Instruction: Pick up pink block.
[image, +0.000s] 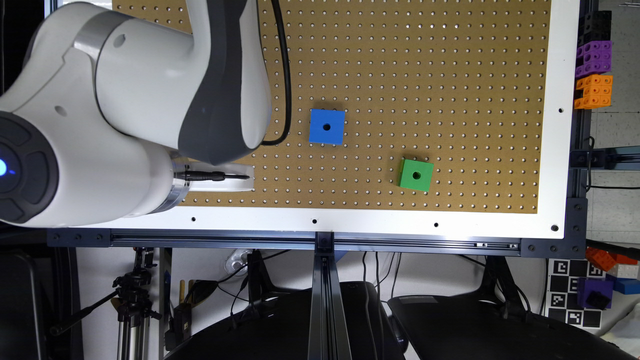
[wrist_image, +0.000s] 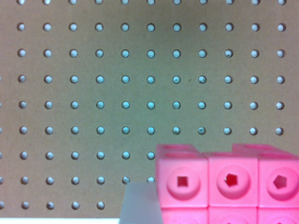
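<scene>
The pink block (wrist_image: 231, 186) sits closest to the wrist camera, above the pegboard (wrist_image: 93, 93), presumably because the gripper already holds it. The hand is closed on the block.

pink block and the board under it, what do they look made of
Pink block: likely moulded plastic, smooth with a slight sheen, crisp round sockets with square holes. Board: looks like matte brown hardboard pegboard, drilled in an even grid, set in a white frame.
</scene>
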